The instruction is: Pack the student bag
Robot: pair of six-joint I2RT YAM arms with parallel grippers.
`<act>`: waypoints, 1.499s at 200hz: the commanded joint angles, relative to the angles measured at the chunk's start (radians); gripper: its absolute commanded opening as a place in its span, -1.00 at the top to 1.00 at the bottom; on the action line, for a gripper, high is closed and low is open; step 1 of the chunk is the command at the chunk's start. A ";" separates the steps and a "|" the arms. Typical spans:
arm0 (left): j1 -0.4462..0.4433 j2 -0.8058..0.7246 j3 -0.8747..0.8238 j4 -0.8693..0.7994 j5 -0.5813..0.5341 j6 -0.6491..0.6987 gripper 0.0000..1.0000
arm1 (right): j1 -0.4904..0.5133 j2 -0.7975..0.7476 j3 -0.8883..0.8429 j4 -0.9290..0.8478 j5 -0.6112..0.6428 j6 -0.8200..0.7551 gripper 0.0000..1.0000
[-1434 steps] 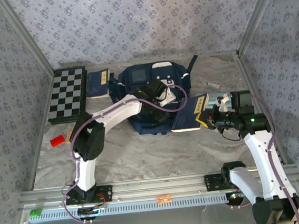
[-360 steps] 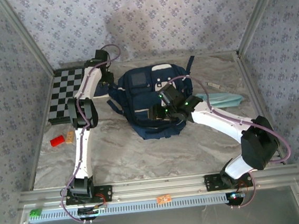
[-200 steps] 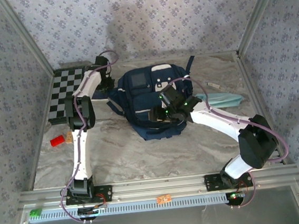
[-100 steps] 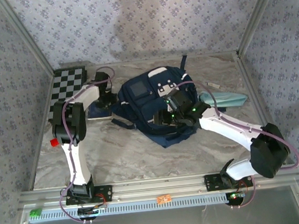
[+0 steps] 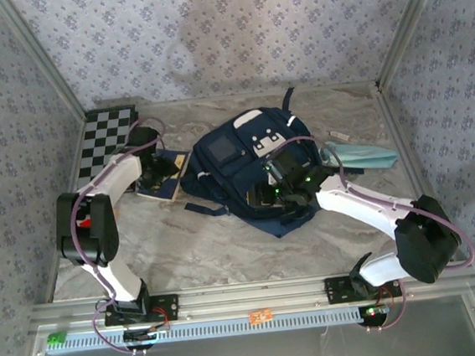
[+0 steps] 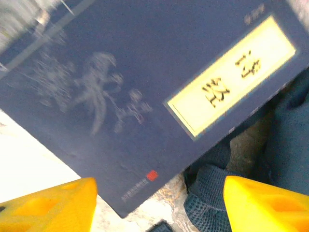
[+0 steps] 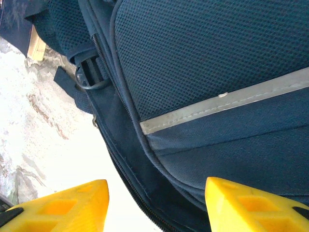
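Note:
The student bag (image 5: 229, 157), a navy backpack with white patches, lies at the table's middle, turned at an angle. Its grey stripe and zip edge (image 7: 203, 63) show in the right wrist view. My right gripper (image 5: 271, 197) hangs over the bag's near edge; here (image 7: 157, 205) its yellow fingers stand apart over the fabric, pinching nothing. A dark blue book (image 5: 170, 175) with a yellow label lies flat just left of the bag. My left gripper (image 5: 155, 162) hovers above it. Seen from the left wrist, the gripper (image 6: 159, 207) is open wide over the book's (image 6: 120, 82) corner and a mesh strap (image 6: 212, 205).
A chessboard (image 5: 106, 143) lies at the back left. A light-blue pouch (image 5: 363, 156) and a pen (image 5: 340, 137) lie right of the bag. Bare marble table (image 5: 228, 250) stretches in front. Metal frame posts and papered walls bound the space.
My left gripper has drawn the book from the back toward the near left of the bag. The bag has turned.

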 commanded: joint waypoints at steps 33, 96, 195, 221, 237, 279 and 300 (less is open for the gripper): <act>0.040 0.132 0.166 -0.028 -0.122 0.236 -0.51 | 0.036 0.013 -0.014 0.020 0.009 0.015 -0.12; 0.082 0.397 0.435 -0.130 -0.155 0.310 -0.71 | 0.032 0.004 -0.013 0.001 0.034 0.026 -0.12; 0.061 0.292 0.147 -0.103 -0.103 0.117 -0.60 | -0.012 0.016 -0.002 -0.019 0.019 -0.012 -0.13; 0.062 0.216 0.041 -0.120 -0.144 0.044 -0.51 | -0.014 0.019 0.006 -0.019 0.009 -0.025 -0.13; 0.058 0.160 -0.037 -0.115 -0.173 -0.006 -0.46 | -0.014 0.019 0.009 -0.035 0.019 -0.040 -0.12; 0.020 0.010 -0.217 -0.120 -0.230 -0.049 -0.40 | -0.008 0.030 0.018 -0.049 0.005 -0.049 -0.13; 0.002 -0.055 -0.295 -0.147 -0.243 -0.042 -0.37 | 0.027 0.044 0.022 -0.045 0.018 -0.048 -0.13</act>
